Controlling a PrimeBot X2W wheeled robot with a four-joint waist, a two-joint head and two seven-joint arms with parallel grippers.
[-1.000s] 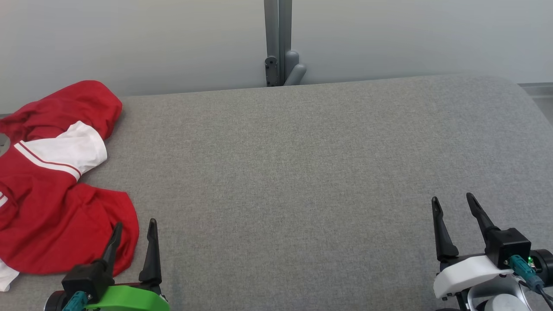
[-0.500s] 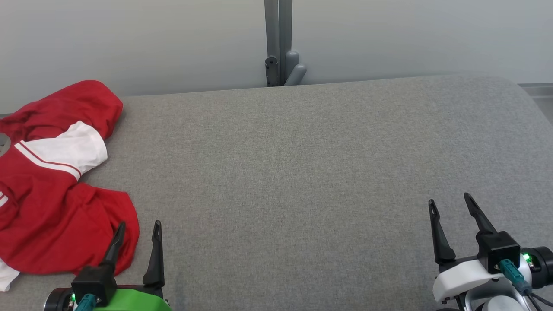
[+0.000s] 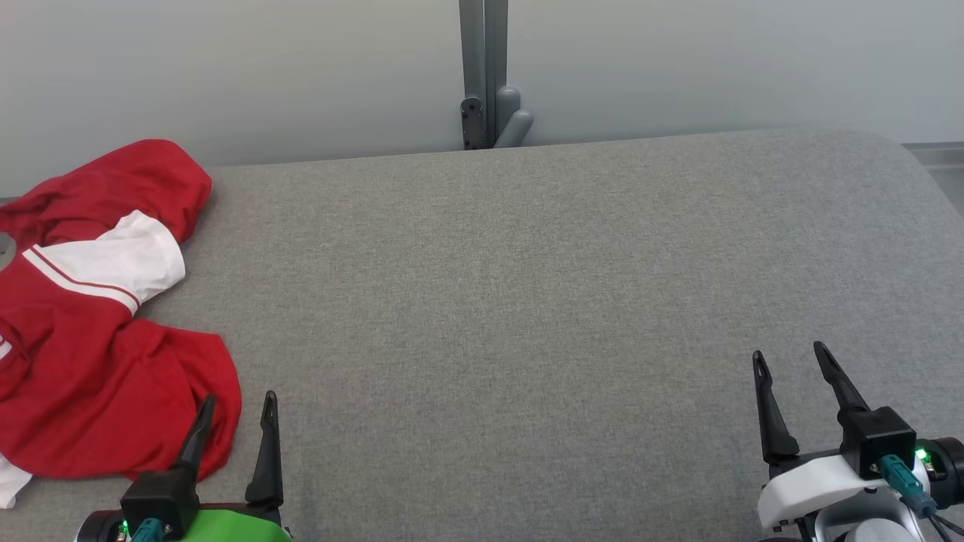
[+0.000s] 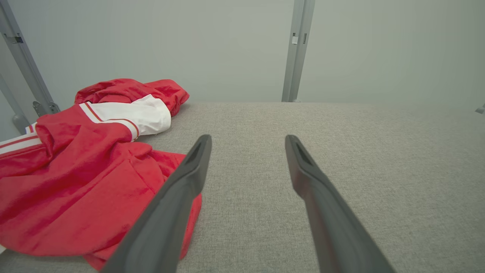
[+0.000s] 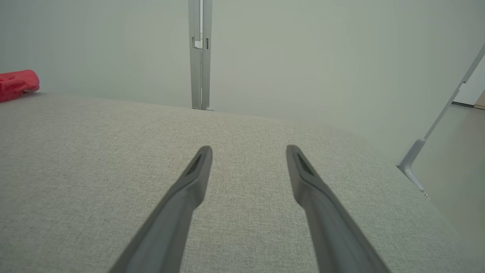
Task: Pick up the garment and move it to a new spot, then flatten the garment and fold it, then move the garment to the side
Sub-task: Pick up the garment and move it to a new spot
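A crumpled red garment with a white striped sleeve lies on the far left of the grey padded table, running past the left edge of the head view. My left gripper stands open at the lower left, its left finger over the garment's near right hem, nothing between the fingers. From the left wrist the garment lies left of the open gripper. My right gripper is open at the lower right, far from the cloth. In the right wrist view, above bare table, the open gripper sees a red garment bit at far left.
A grey metal post rises behind the table's far edge against a pale wall. The table's right corner is rounded, with floor beyond it. Another slanted grey leg stands off the table's right side.
Both grippers have shifted only slightly at the bottom of the head view, the left one a bit lower. The garment lies as before.
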